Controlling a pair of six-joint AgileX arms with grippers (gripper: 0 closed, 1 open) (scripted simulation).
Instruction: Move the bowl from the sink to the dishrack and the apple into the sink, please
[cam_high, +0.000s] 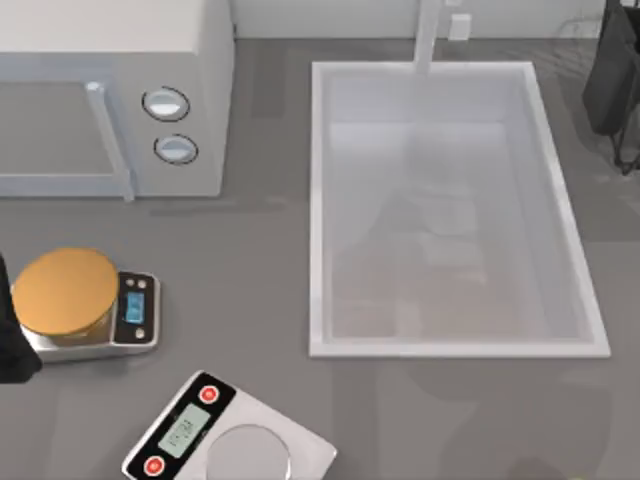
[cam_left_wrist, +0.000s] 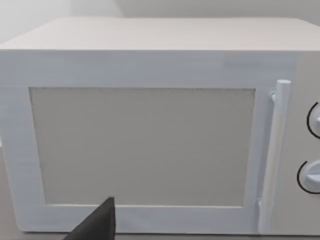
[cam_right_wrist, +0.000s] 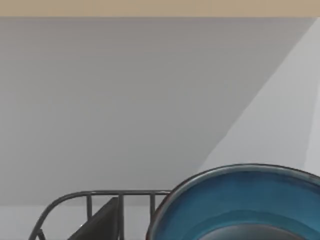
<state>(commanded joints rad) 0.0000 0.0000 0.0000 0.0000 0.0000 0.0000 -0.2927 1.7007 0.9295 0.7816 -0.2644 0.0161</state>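
The sink (cam_high: 565, 250) sits at the counter's (cam_high: 250, 270) right half, its basin bare. In the right wrist view the bowl (cam_right_wrist: 250, 200) sits just beside the dishrack's (cam_right_wrist: 90, 200) wire rim, near the right hand; whether that hand grips it I cannot tell. The left arm (cam_high: 12, 340) rests at the counter's left edge, facing the microwave (cam_left_wrist: 150, 125).

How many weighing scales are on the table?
2. The orange-topped scale sits at the table's left edge, below the microwave. The silver-topped scale lies at the bottom edge, partly cut off. More may lie outside the view.
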